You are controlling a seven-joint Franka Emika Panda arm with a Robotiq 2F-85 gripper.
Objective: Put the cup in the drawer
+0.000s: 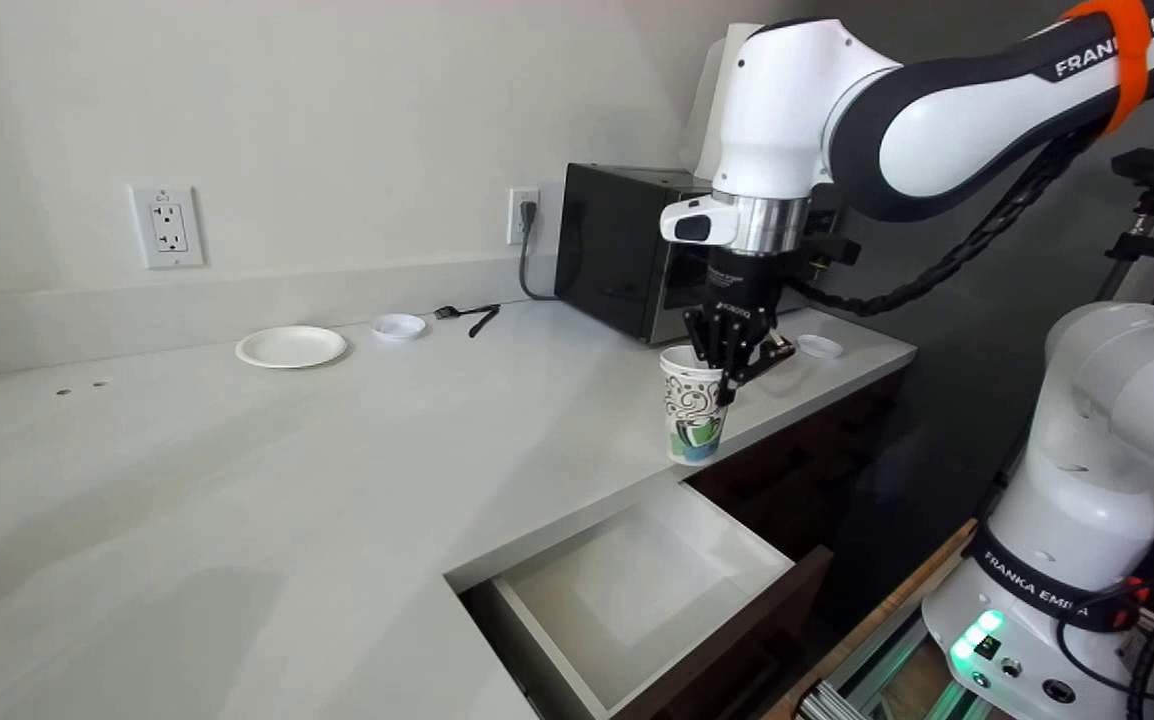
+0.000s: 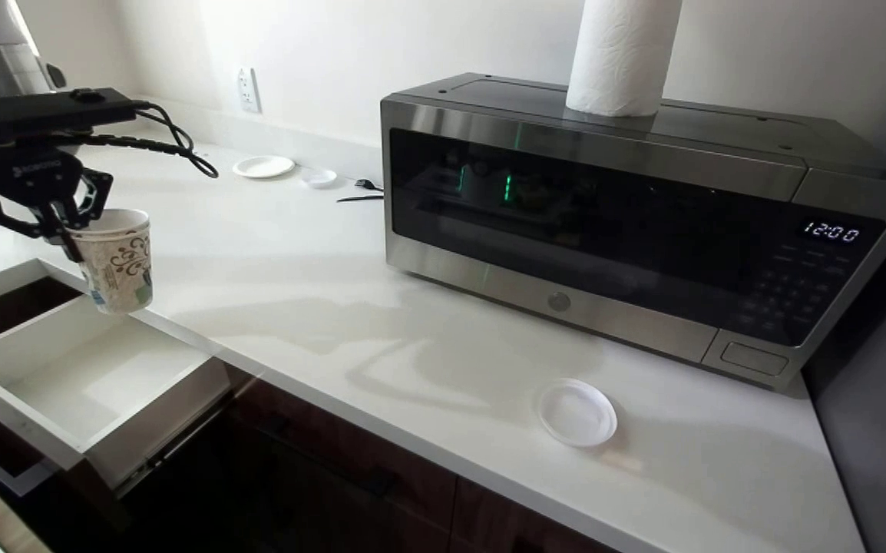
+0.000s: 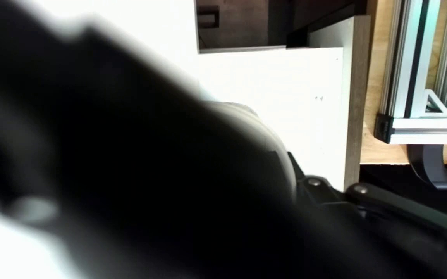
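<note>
White with brown swirls and a bit of green, the cup (image 1: 694, 415) hangs near the back end of the drawer (image 1: 637, 580), by the edge of the bench (image 1: 337, 470). You can't tell if all of it is over the drawer. You look to be at the carry step: the cup is held up, the drawer is pulled out, and the drop is not yet done. Next, you likely need to bring it toward the drawer's front, over the middle — then go down, and let go only when its foot is low between the drawer's walls. You could bump the drawer's back edge on the way.

Your fingers (image 1: 733, 360) are narrow — they pinch the cup's wall up at the rim, on the side that faces the drawer's front. One seems to go inside the mouth and one outside. Most of the cup hangs below them, close to upright with a small lean. Two rims show, so you may have two cups, one tucked inside the other.
</note>
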